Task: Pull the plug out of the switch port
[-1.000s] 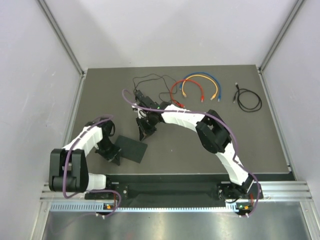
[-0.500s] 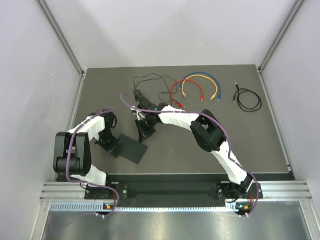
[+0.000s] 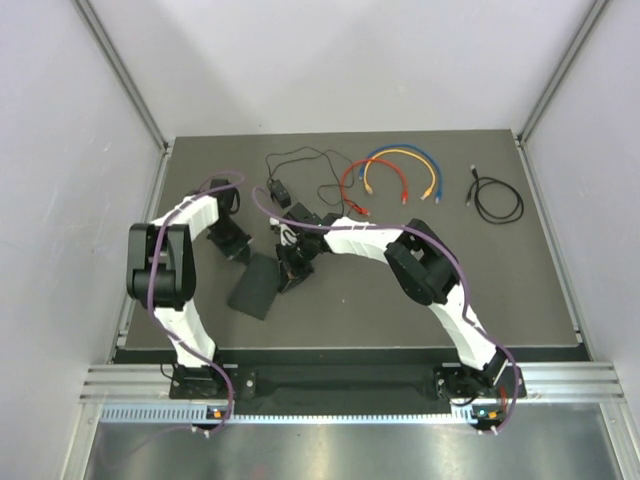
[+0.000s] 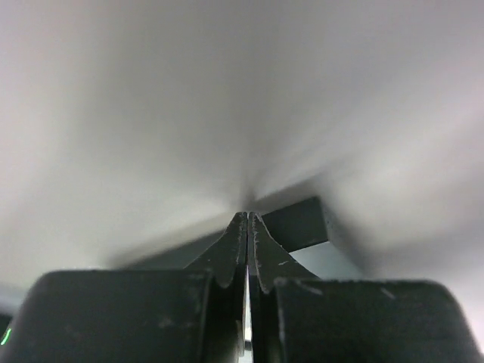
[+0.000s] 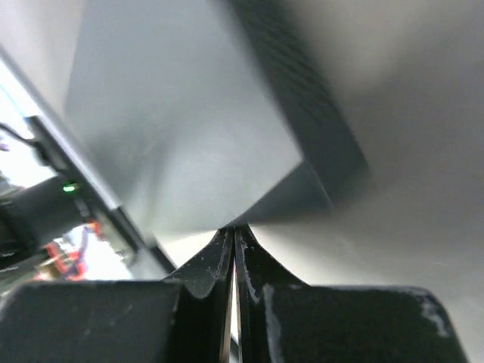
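The switch, a flat matte-black slab, lies tilted on the dark table left of centre. My left gripper is shut with nothing in it, just beyond the switch's far end. In the left wrist view its tips meet beside a corner of the switch. My right gripper is also shut on nothing and sits at the switch's right edge. In the right wrist view its tips touch the corner of the switch. No plug can be made out at the switch.
A small black power adapter with a thin black cord lies behind the grippers. Red, orange and blue patch cables lie coiled at the back, and a black cable at the back right. White walls enclose the table.
My left arm has swung from the switch's near-left side to its far end. The switch has turned to lie more lengthwise and shifted slightly. The right gripper stays at its right edge.
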